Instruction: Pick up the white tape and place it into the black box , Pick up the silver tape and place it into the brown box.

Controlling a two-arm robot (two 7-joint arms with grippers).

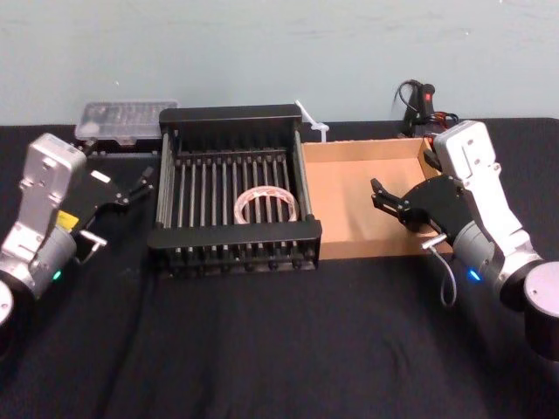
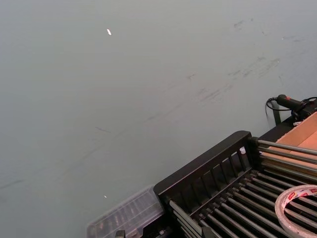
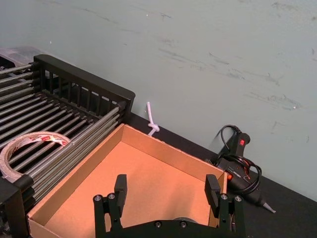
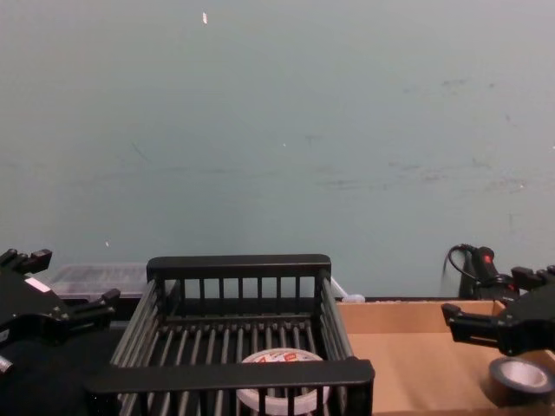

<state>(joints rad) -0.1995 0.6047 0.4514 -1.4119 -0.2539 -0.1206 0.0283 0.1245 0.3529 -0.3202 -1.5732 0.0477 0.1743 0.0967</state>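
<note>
While my right gripper (image 1: 382,196) hung over the brown box (image 1: 345,196), its two fingers (image 3: 120,187) stood wide apart with nothing between them. The silver tape (image 4: 519,395) lay flat on the cardboard floor toward that box's right side, just below the spread fingers and apart from them. I kept my left gripper (image 1: 133,186) off the left edge of the black box (image 1: 234,234), raised above the table (image 1: 262,349) and pointing toward the box's slatted side. Its fingers were parted too and held nothing. The white tape (image 1: 241,208) rested flat on the barred bottom of the black box, nearer its front right corner than its back, printed face up, and neither of my grippers touched it. The two boxes stood side by side near the back edge of the table, the black one on the left and the brown one on the right, their adjoining walls touching. Behind my left gripper, near the table's back left corner, sat a clear plastic case (image 1: 127,118). A white zip tie (image 1: 313,122) poked up behind the spot where the two boxes met. A black glue gun (image 1: 419,100) with its coiled cord lay at the back edge of the table, behind the brown box's back right corner.
</note>
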